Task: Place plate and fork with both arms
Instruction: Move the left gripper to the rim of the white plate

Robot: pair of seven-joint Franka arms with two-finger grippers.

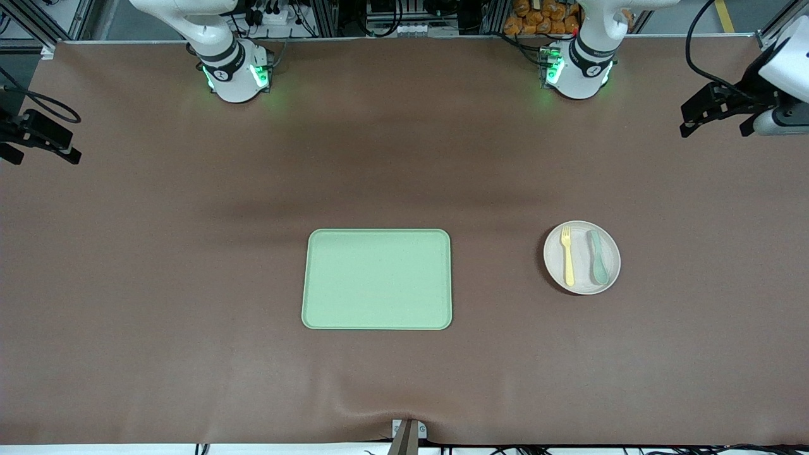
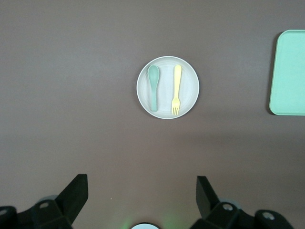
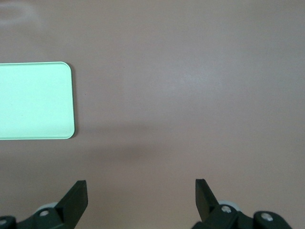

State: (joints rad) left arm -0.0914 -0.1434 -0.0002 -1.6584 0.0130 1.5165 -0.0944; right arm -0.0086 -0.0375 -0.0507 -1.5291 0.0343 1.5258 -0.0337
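Brown counter [image 1: 158,284] carries a green tray [image 1: 377,279] at centre. Toward the left arm's end sits the plate [image 1: 582,278], with the fork [image 1: 567,255] and a spoon [image 1: 597,256] side by side on it. Left end effector [image 2: 142,198] and right end effector [image 3: 141,198] hang over bare counter, fingers spread, holding nothing.

Front camera looks down; both high wrist cameras share the tray [image 1: 377,279].
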